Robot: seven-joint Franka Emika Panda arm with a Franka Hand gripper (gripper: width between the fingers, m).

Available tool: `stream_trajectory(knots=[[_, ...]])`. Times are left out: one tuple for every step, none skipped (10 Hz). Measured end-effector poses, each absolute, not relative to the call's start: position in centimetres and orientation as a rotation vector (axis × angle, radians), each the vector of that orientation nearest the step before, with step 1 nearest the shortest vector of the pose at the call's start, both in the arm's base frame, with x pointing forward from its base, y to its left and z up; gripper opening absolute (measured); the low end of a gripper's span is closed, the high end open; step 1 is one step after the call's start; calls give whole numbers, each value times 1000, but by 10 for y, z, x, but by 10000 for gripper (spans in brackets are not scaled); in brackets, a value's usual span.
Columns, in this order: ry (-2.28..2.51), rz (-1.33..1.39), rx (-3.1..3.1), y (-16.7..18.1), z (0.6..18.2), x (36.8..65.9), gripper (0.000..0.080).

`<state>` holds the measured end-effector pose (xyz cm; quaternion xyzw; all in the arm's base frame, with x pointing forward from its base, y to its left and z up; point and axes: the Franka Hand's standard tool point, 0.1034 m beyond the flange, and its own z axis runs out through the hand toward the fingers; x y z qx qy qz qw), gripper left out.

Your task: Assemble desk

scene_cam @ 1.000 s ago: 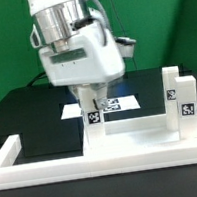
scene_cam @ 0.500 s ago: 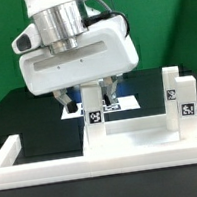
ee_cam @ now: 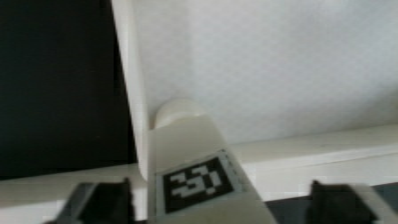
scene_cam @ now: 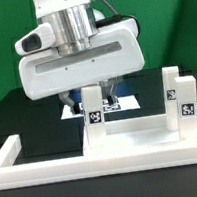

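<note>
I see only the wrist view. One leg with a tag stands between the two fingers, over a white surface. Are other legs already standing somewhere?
Observer: Yes. At the exterior view's right end of the tabletop, a rear leg and a front leg stand upright, side by side.
Operator: Is something lying behind my leg?
Observer: The marker board lies flat on the dark table behind your leg.
Operator: And in front of the tabletop?
Observer: The long low barrier wall runs along the front. The gripper hangs open above your leg.
</note>
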<state>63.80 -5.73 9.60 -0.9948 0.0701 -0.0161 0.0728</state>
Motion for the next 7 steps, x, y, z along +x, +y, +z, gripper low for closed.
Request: stream_trajectory(knots=[[326,-38,-2978,-58,95,638,366],[441,-28,-2968,-62,94,636,296],[525,-23,-2953,-62,94,637,296],[688,-12,-2919,-61,94,638,293],[863,-4,-2872,-60,95,641,293],[1090,11,-2795,-59,95,642,293],[1394,48,-2659,-55,94,644,293]])
